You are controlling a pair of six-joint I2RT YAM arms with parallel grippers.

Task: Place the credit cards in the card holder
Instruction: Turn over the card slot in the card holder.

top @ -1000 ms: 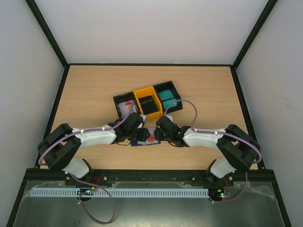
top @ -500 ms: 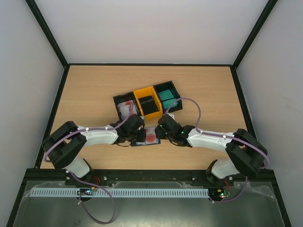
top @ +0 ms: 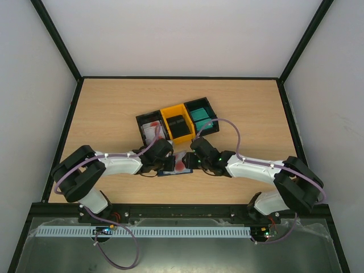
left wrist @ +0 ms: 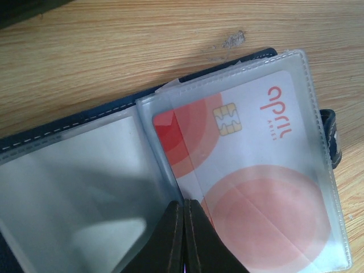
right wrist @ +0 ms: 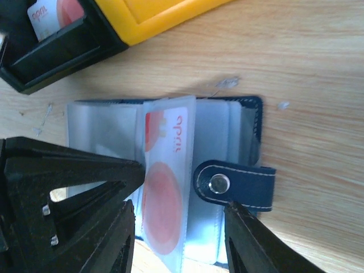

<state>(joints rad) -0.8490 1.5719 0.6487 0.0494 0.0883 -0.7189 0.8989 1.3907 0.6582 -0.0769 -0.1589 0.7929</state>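
My 2 grippers meet over 1 card holder [right wrist: 248, 119], which lies open and flat on the table [top: 114, 114], a little toward my bases from the middle. My left gripper [left wrist: 183, 207] reaches it from 9 o'clock and my right gripper [right wrist: 179, 207] from 3 o'clock.

My left gripper's 2 fingers are pressed tip against tip with no gap. The tips sit over the fold where 2 clear sleeves meet. I cannot tell whether a sleeve edge is pinched between them. In my left wrist view, 1 white card with red blotches [left wrist: 256, 170] lies inside the sleeve at 3 o'clock of that fold, chip side up.

My right gripper stands about half open and has hold of nothing. Its 2 fingers straddle the sleeved card. The finger on the 3 o'clock side sits just beneath the holder's 1 snap tab [right wrist: 236, 183]; I cannot tell whether they touch.

At 12 o'clock of the holder, 3 bins stand side by side in 1 row:
- The first black bin [top: 149, 115], at the 9 o'clock end, holds 1 white stack [top: 151, 129].
- The yellow bin [top: 173, 110], in the middle, holds 1 black stack [top: 177, 125].
- The second black bin [top: 196, 102], at the 3 o'clock end, holds 2 teal stacks [top: 200, 118].

I cannot count the cards within any stack.
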